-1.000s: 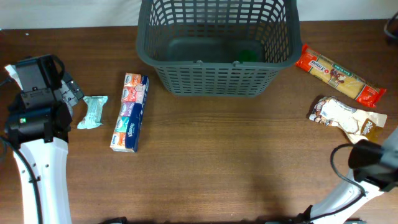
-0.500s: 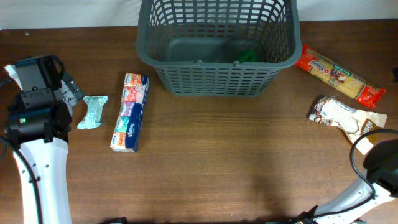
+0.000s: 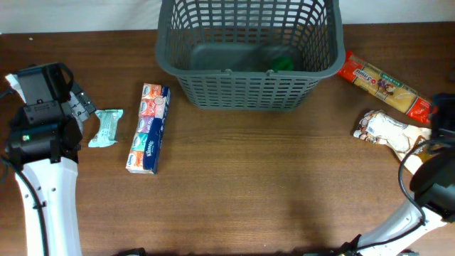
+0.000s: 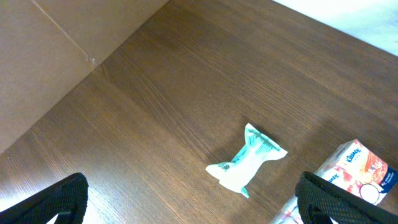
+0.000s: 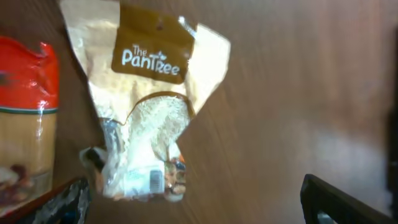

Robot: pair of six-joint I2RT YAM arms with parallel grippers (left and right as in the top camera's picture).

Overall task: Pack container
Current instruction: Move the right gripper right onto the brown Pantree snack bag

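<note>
The dark grey basket (image 3: 245, 53) stands at the back middle of the table, with a green item (image 3: 283, 63) inside. A small teal-and-white packet (image 3: 106, 128) lies at the left, also in the left wrist view (image 4: 247, 157). A tissue multipack (image 3: 148, 128) lies beside it (image 4: 360, 168). At the right lie a red pasta packet (image 3: 386, 85) and a beige Pantree pouch (image 3: 391, 131), the pouch also in the right wrist view (image 5: 146, 106). My left gripper (image 4: 193, 205) is open and empty above the teal packet. My right gripper (image 5: 199, 205) is open above the pouch.
The red packet's edge shows at the left of the right wrist view (image 5: 25, 118). The left arm (image 3: 43, 114) stands at the table's left edge and the right arm (image 3: 434, 171) at the right edge. A cardboard surface (image 4: 50, 68) borders the table at the left.
My right arm has moved down, coming over the beige pouch. The left arm and all packets have not moved.
</note>
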